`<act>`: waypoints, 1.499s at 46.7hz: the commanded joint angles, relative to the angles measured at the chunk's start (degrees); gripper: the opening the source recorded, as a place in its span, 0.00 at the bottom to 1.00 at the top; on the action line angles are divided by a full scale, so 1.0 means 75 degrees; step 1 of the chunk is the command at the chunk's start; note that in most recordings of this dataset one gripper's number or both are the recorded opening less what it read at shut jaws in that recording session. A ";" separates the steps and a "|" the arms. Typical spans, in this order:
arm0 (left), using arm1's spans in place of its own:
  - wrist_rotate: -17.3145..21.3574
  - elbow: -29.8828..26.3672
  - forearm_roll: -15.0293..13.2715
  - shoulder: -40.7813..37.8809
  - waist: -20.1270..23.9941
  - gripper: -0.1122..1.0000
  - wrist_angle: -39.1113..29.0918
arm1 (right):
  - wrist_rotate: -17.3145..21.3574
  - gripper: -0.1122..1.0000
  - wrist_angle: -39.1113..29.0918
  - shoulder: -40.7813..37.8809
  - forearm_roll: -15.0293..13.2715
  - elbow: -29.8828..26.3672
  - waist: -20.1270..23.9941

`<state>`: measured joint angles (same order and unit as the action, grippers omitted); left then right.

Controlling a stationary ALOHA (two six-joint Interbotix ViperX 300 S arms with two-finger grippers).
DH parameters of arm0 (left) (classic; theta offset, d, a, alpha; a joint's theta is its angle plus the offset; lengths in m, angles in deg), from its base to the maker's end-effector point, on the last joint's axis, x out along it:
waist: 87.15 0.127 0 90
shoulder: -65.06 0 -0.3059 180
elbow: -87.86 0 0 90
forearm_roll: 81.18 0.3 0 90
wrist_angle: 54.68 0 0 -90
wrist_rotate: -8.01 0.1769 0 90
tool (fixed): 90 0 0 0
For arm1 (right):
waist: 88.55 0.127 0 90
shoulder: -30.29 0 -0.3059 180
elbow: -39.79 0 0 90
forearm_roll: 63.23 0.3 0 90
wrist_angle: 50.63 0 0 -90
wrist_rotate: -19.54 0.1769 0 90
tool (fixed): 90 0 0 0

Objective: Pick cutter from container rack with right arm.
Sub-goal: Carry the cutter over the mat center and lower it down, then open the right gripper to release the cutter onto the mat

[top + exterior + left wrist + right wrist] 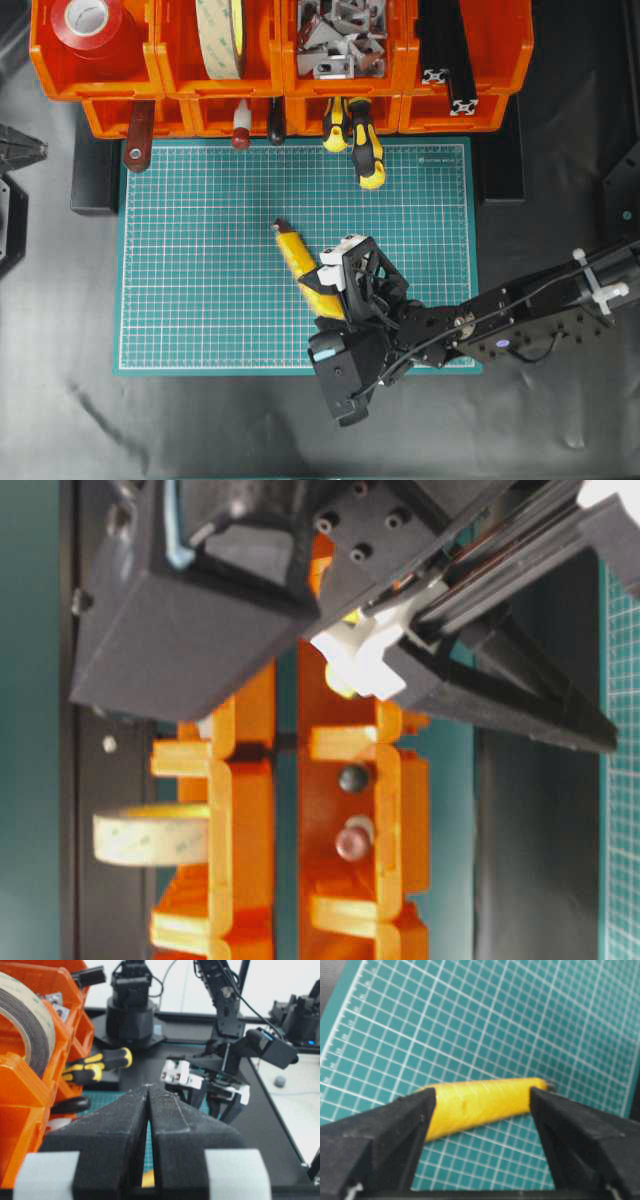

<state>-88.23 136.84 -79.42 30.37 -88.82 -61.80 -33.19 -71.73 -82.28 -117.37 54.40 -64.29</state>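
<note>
- Over the green mat (200, 250), well clear of the container rack (280, 60), is the cutter (300, 262), slanted and not yet lying flat, its dark end cap pointing toward the rack.
- Over the cutter's near half hangs the right gripper (335, 290), and the right wrist view shows the yellow body (480, 1105) lying crosswise between the two fingers (395, 1130), with mat grid visible around it.
- The right fingers stand wide, one on each side of the cutter; whether either pad touches the body cannot be told, but they do not look clamped on it.
- Farther from the cutter, at the rack's lower tier, two yellow-and-black screwdrivers (355, 135) hang out over the mat edge, beside a red-handled tool (138, 140).
- The rack's upper bins hold a red tape roll (90, 22), a pale tape roll (222, 35) and metal brackets (340, 35).
- Away from the cutter, by the rack, the left gripper (148, 1110) hangs with its fingers pressed together on nothing.
- As a judgement: the cutter is out of the rack and just being let go over the mat, so the pick appears essentially done; what seems left is for the right arm (520, 320) to lift away.
</note>
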 commanded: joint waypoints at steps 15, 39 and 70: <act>-0.0023 -0.0187 0.0023 -0.0035 0.0012 0.10 -0.0117 | 0.0188 0.78 -0.0328 0.0445 0.0598 0.0047 0.0188; 0.0000 -0.0211 0.0023 0.0000 -0.0105 0.10 -0.0258 | 0.2730 0.78 -0.0305 0.2777 0.0480 0.0738 0.0727; 0.0000 -0.0258 0.0023 0.0047 -0.0375 0.10 -0.0340 | 0.3410 0.78 -0.0047 0.6832 0.0328 0.2578 0.0258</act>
<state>-88.23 136.84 -79.42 31.07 -91.54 -64.52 -7.79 -72.69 -35.17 -114.21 73.03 -61.92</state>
